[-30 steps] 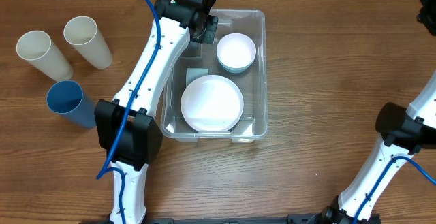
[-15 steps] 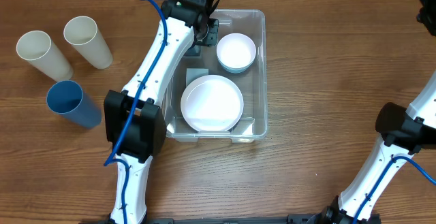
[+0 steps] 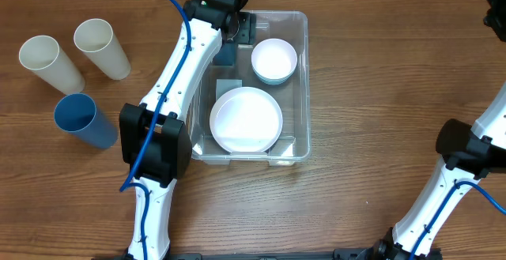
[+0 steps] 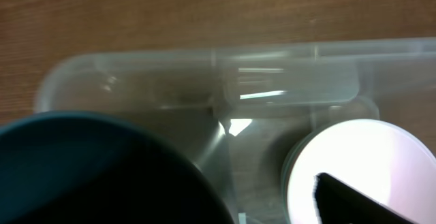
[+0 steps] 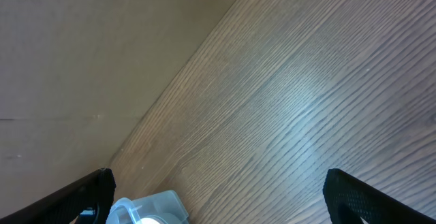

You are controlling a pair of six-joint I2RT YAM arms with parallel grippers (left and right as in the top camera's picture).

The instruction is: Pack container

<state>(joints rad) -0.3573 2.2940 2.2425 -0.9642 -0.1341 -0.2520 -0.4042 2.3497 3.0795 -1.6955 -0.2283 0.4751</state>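
The clear container [image 3: 305,86] stands mid-table with a white plate [image 3: 245,119] and a white bowl [image 3: 274,60] inside. My left gripper [image 3: 239,32] hangs over its back left corner, open. Just beneath it a dark teal cup [image 3: 225,54] rests inside the container. In the left wrist view that cup [image 4: 102,173] fills the lower left, and one black finger [image 4: 361,203] stands apart from it over the bowl [image 4: 361,156]; the other finger is hidden. My right gripper [image 5: 235,203] is open and empty above bare table, far right, with the container well to its left.
Three cups lie on the table to the left of the container: two cream ones [image 3: 51,64] [image 3: 103,49] and a blue one [image 3: 83,122]. The left arm [image 3: 178,86] crosses the container's left wall. The right arm's base [image 3: 466,153] is at the bottom edge.
My left gripper's jaws have opened and let go of the dark teal cup in the container's back left corner. The right arm has not moved.
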